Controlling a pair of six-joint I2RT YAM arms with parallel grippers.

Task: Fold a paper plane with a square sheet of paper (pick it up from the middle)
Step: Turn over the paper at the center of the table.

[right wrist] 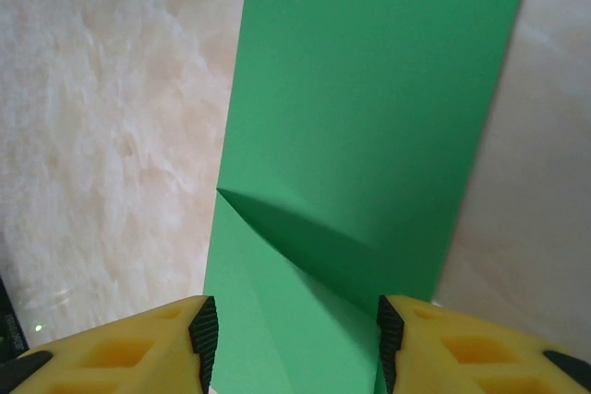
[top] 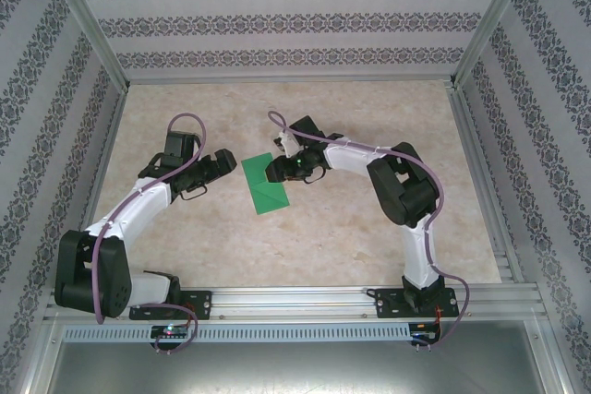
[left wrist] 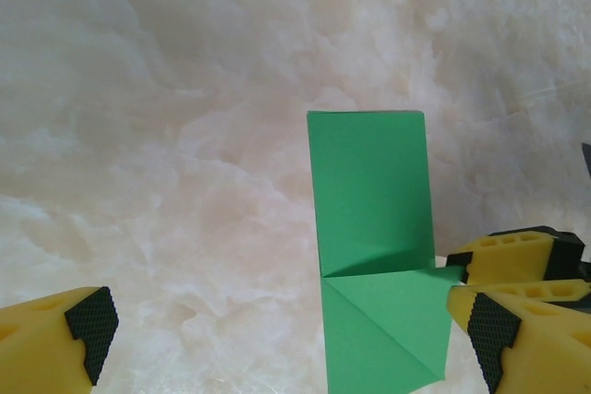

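Note:
The green sheet of paper (top: 268, 185) lies on the table between the two arms, folded into a long rectangle with one corner turned in as a triangular flap (left wrist: 388, 320). That flap stands slightly off the layer below (right wrist: 369, 117). My right gripper (top: 279, 171) hovers over the paper's right side, open, its fingers (right wrist: 199, 339) straddling the flap end (right wrist: 295, 329). One of its yellow fingers (left wrist: 512, 254) meets the flap's tip. My left gripper (top: 224, 164) is open just left of the paper, with its fingertips (left wrist: 88, 325) spread wide; the sheet (left wrist: 374, 219) lies ahead.
The marble-patterned table (top: 369, 237) has free room all round the paper. Patterned walls (top: 55, 89) and aluminium posts enclose it at left, right and back. A metal rail (top: 295, 300) carrying the arm bases runs along the near edge.

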